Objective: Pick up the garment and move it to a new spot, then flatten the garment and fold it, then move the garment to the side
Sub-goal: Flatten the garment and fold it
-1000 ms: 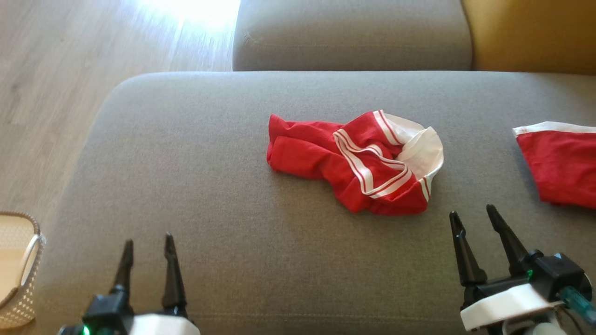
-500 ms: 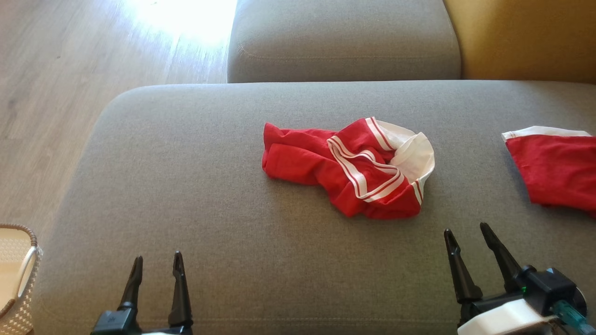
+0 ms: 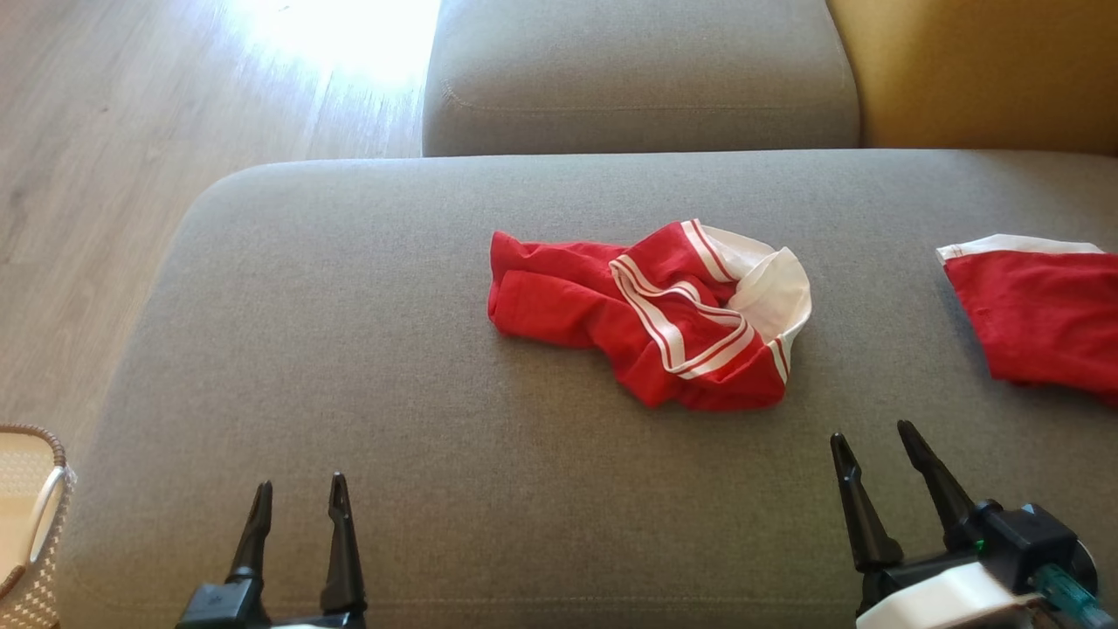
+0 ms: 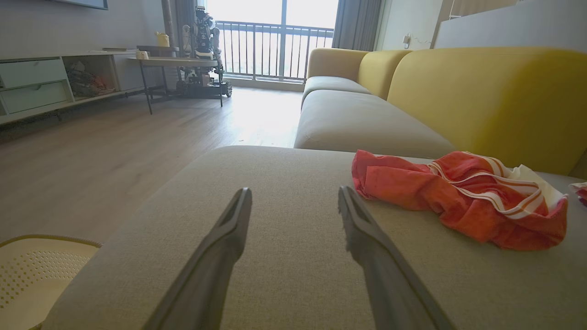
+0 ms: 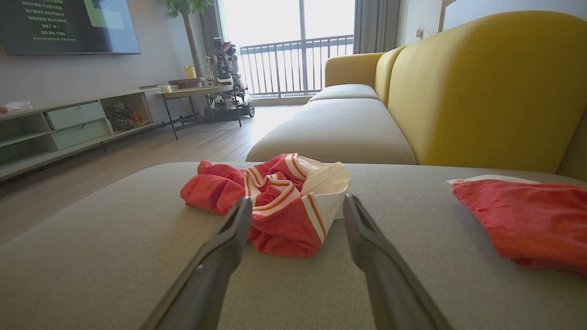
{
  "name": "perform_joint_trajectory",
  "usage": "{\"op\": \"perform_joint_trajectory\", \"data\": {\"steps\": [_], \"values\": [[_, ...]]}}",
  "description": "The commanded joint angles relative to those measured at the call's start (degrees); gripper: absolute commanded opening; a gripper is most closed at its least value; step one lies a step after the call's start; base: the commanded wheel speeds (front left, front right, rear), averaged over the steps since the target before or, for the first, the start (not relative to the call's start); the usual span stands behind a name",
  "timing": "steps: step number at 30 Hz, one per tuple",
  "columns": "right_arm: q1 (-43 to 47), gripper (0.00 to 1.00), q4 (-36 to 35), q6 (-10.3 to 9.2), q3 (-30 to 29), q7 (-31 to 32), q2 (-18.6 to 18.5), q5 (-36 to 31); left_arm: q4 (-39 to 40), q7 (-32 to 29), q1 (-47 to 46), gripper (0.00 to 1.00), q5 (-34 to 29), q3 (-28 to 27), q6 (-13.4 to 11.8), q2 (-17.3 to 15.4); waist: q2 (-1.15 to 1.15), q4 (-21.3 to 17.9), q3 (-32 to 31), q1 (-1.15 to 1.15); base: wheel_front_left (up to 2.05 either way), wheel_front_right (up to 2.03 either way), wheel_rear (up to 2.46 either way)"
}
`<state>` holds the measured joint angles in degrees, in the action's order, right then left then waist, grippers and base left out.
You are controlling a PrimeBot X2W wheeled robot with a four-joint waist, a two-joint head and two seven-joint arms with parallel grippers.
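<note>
A crumpled red garment with white stripes and a white band lies bunched in the middle of the grey sofa cushion. It shows in the left wrist view to the right of my fingers, and in the right wrist view just beyond my fingertips. My left gripper stands open near the cushion's front edge, well left of the garment, with nothing between its fingers. My right gripper is open too, a little short of the garment's near right side, and empty.
A second red piece with a white edge lies flat at the cushion's right. A pale perforated basket stands on the wooden floor at the lower left. Another grey seat and a yellow backrest lie beyond.
The head camera has tilted, so the whole scene sits slightly lower and left in the picture. Both grippers stay open and the garment lies as before.
</note>
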<state>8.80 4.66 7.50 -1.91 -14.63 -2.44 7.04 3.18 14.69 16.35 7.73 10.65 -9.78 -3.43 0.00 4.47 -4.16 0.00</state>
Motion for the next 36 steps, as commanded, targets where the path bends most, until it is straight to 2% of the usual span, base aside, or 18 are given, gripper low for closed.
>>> {"op": "perform_joint_trajectory", "data": {"steps": [1, 12, 15, 19, 21, 23, 25, 31, 36], "values": [[-2.19, 1.00, -1.64, -0.01, 1.36, -0.37, -0.43, 0.12, 1.90, 0.30, -2.52, 1.00, -0.18, -1.38, -0.64, 0.55, 0.00, -0.05, 0.02, 0.00, 0.00, 0.00, 0.00], [-2.34, 1.00, -1.34, -0.01, 0.98, -0.37, -0.43, -0.05, 1.07, 0.30, -2.81, 1.00, 0.88, 0.48, -0.87, 0.55, 0.00, -0.70, 0.32, 0.00, 0.00, 0.00, 0.00], [-2.53, 1.00, -1.39, -0.01, 1.15, -0.37, -0.43, 0.00, 0.04, 0.30, -3.03, 1.00, 1.99, 1.32, -0.24, 0.55, 0.00, -1.29, 0.75, 0.00, 0.00, 0.00, 0.00], [-2.88, 1.00, -1.58, -0.01, 1.15, -0.37, -0.43, 0.22, -3.03, 0.30, -5.14, 1.00, 4.99, 3.32, 2.26, 0.55, 0.00, -2.45, 1.78, 0.00, 0.00, 0.00, 0.00], [-3.03, 1.00, -1.62, -0.01, 1.08, -0.37, -0.43, 0.25, -4.77, 0.30, -7.34, 1.00, 6.51, 5.17, 4.39, 0.55, 0.00, -3.21, 2.43, 0.00, 0.00, 0.00, 0.00], [-3.51, 1.00, -1.56, -0.01, 0.96, -0.37, -0.43, 0.30, -6.85, 0.30, -11.27, 1.00, 11.19, 8.45, 7.19, 0.55, 0.00, -4.70, 3.59, 0.00, 0.00, 0.00, 0.00], [-3.97, 1.00, -1.66, -0.01, 0.78, -0.37, -0.43, 0.42, -8.69, 0.30, -14.00, 1.00, 15.06, 10.63, 8.49, 0.55, 0.00, -5.86, 4.50, 0.00, 0.00, 0.00, 0.00], [-6.23, 1.00, -2.45, -0.01, 0.21, -0.37, -0.43, 0.82, -14.50, -1.12, -23.38, 1.00, 24.53, 16.72, 10.94, 0.55, 0.00, -9.75, 9.38, 0.00, 0.00, 0.00, 0.00], [-8.06, 1.00, -2.87, -0.01, -0.43, -0.37, -0.43, 1.07, -17.03, -2.79, -29.33, 1.00, 30.63, 20.03, 11.78, 0.55, 0.00, -12.00, 12.84, 0.00, 0.00, 0.00, 0.00]]}}
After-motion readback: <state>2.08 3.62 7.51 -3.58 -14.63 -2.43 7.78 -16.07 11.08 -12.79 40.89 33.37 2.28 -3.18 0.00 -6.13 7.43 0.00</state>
